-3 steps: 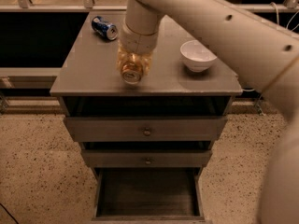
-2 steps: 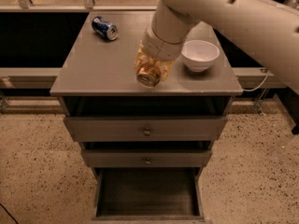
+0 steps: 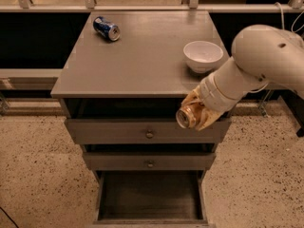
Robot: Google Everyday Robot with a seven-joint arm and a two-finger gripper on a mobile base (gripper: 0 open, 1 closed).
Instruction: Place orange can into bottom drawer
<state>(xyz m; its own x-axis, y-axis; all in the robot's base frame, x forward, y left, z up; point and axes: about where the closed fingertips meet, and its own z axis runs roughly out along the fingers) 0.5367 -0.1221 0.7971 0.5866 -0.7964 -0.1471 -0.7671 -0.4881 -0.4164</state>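
Across the middle of the view stands a grey cabinet, its counter point(image 3: 137, 56) flat and wide over three drawers. From the right edge the robot's pale arm point(image 3: 256, 56) reaches down past the counter's front right corner. Lowest of the three, the bottom drawer point(image 3: 149, 194) is pulled out, its dark plain inside open to view. The two shallower drawers above it, each with a round knob, are pushed in.

A white bowl point(image 3: 203, 56) sits upright near the counter's right edge, just beside the arm. Below it the gripper point(image 3: 194, 114) hangs in front of the top drawer's right end, clamped on the orange can point(image 3: 185, 118). The can is held in the air on a tilt, with its silver top turned down and to the left — well above the bottom drawer and to the right of its middle. Its side markings cannot be read.

A blue can point(image 3: 106, 28) lies on its side at the counter's far left corner — no lettering on it can be made out.
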